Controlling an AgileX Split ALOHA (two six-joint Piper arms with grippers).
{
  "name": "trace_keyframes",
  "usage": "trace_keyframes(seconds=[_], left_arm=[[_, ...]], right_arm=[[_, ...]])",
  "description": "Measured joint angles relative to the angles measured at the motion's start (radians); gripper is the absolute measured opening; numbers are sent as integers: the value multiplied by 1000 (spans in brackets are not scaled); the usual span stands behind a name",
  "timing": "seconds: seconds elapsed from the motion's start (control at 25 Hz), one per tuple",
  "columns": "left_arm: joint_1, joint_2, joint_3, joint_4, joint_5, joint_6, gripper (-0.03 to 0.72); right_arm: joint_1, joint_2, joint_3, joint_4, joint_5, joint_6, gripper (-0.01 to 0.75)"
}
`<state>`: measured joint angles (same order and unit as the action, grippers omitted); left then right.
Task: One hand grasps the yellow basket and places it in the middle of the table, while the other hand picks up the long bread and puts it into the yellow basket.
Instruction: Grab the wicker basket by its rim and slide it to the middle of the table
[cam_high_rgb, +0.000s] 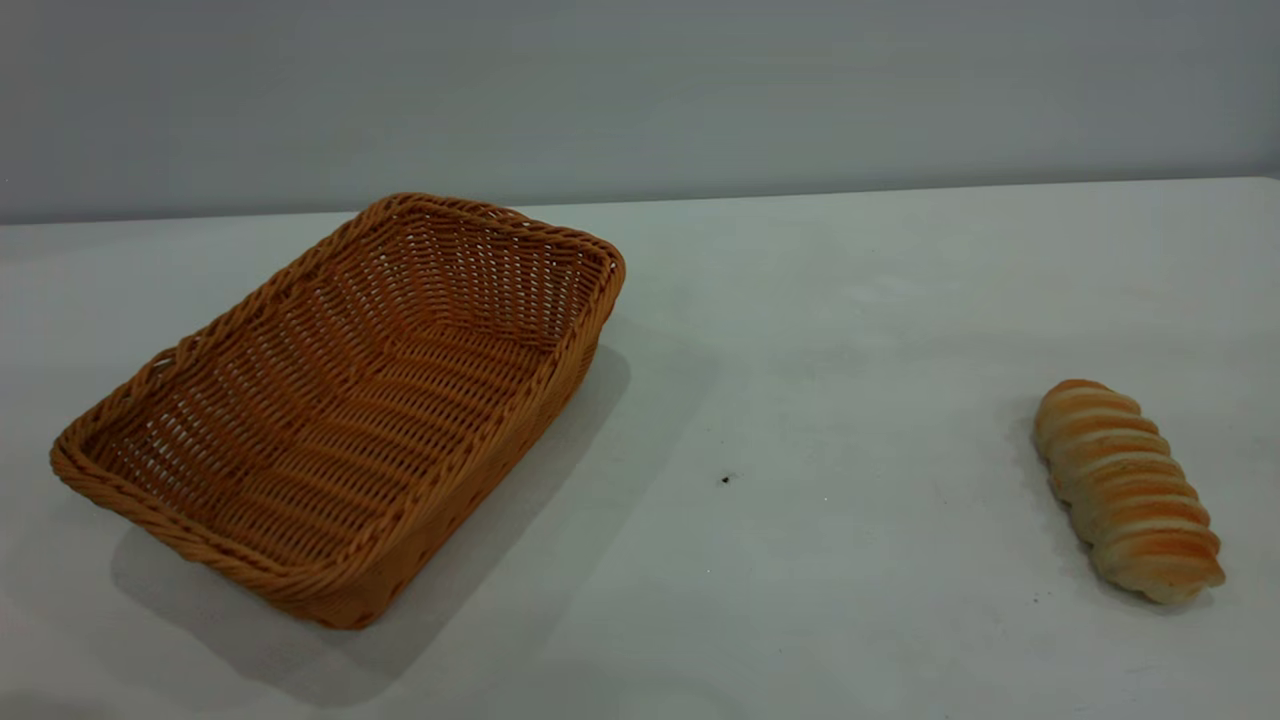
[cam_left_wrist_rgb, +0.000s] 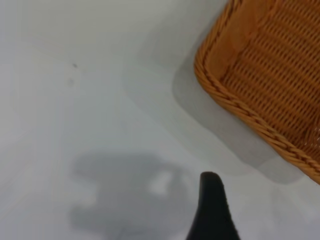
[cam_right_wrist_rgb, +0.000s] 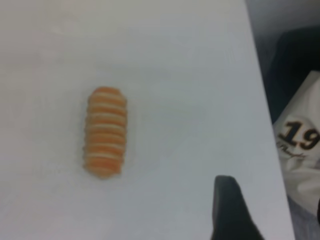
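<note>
Exterior view shows the wide white bench (cam_high_rgb: 860, 330) with a large rectangular orange-tan woven wicker basket (cam_high_rgb: 340, 400) standing on its left part, set at a slant, its braided rim running from the near left corner toward the far middle, and nothing inside it. Well apart from it, on the right part of the bench, lies a small oblong golden-brown bread loaf with pale cream stripes across it (cam_high_rgb: 1128, 490), flat on the surface with one end toward the camera. A tiny dark speck (cam_high_rgb: 725, 480) sits on the bench between the two. Neither arm appears in this view. Left wrist view shows one black pointed finger (cam_left_wrist_rgb: 212, 207) of the left gripper above the bare bench, near a corner of the basket (cam_left_wrist_rgb: 260, 85) but apart from it; only that one finger shows, so whether this gripper is open or closed cannot be told, and it grips nothing visible. Right wrist view looks down on the bread (cam_right_wrist_rgb: 105, 132) lying alone on the bench, with one black finger (cam_right_wrist_rgb: 227, 207) of the right gripper well apart from it near the bench edge; its state too cannot be told. Beyond that edge a pale item printed with the number 19 (cam_right_wrist_rgb: 300, 137) is visible
</note>
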<state>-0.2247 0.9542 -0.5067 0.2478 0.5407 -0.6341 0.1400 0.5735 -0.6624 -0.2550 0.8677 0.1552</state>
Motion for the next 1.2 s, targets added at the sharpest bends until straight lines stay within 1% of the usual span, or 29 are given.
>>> trace_keyframes(seconds=[0.2, 0.32, 0.64, 0.8, 0.92, 1.08, 1.2], left_arm=[[0, 182, -1, -53, -119, -42, 584], [0, 266, -27, -108, -143, -78, 584], [0, 420, -130, -189, -124, -146, 584], [0, 501, -168, -195, -63, -184, 584], [0, 564, -179, -195, -44, -198, 584], [0, 646, -185, -195, -53, -232, 584], [0, 692, -187, -196, -81, -243, 584]], right_arm=[[0, 134, 0, 28, -54, 6, 451], [0, 181, 0, 67, -62, 7, 451], [0, 205, 0, 106, -69, 7, 451], [0, 205, 0, 119, -69, 7, 451], [0, 205, 0, 142, -69, 4, 451], [0, 205, 0, 172, -69, -14, 451], [0, 205, 0, 193, -69, -30, 451]])
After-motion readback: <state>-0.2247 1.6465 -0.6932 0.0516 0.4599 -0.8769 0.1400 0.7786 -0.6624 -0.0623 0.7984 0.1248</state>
